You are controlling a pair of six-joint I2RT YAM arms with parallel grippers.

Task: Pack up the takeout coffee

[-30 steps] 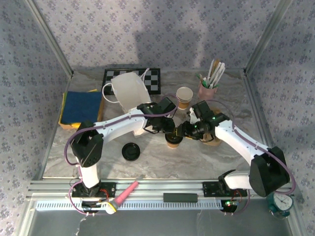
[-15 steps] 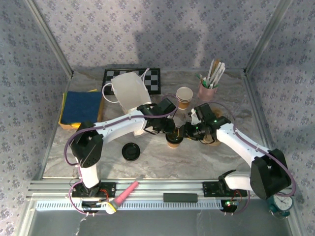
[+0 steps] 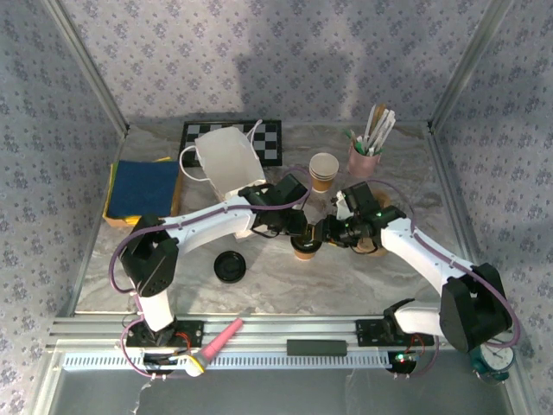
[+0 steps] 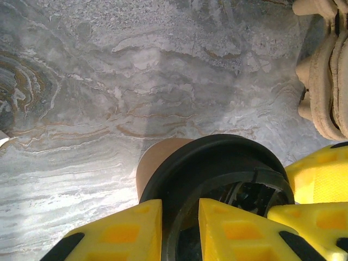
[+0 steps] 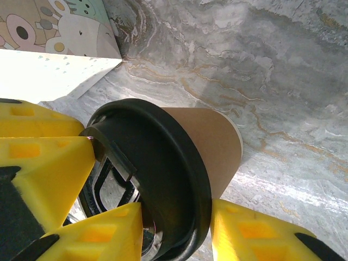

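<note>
The takeout coffee (image 3: 304, 252) is a tan paper cup standing mid-table, its brown wall plain in the left wrist view (image 4: 155, 163) and the right wrist view (image 5: 215, 138). A black lid (image 4: 217, 157) (image 5: 163, 157) sits on its rim. My left gripper (image 3: 294, 235) (image 4: 180, 217) reaches in from the left, shut on the lid's edge, one finger outside it and one on top. From the right, my right gripper (image 3: 321, 235) (image 5: 176, 217) is shut across the lid's rim on the opposite side. The cup's inside is hidden.
A second black lid (image 3: 230, 265) lies left of the cup. Behind stand a stack of cups (image 3: 324, 170), a pink holder of utensils (image 3: 365, 157) and a white bag (image 3: 226, 160) (image 5: 54, 60). A beige moulded piece (image 4: 326, 70) lies beside the cup on the right.
The right gripper's fingers have drawn in onto the lid's rim. Both arms and the cup stay almost where they were.
</note>
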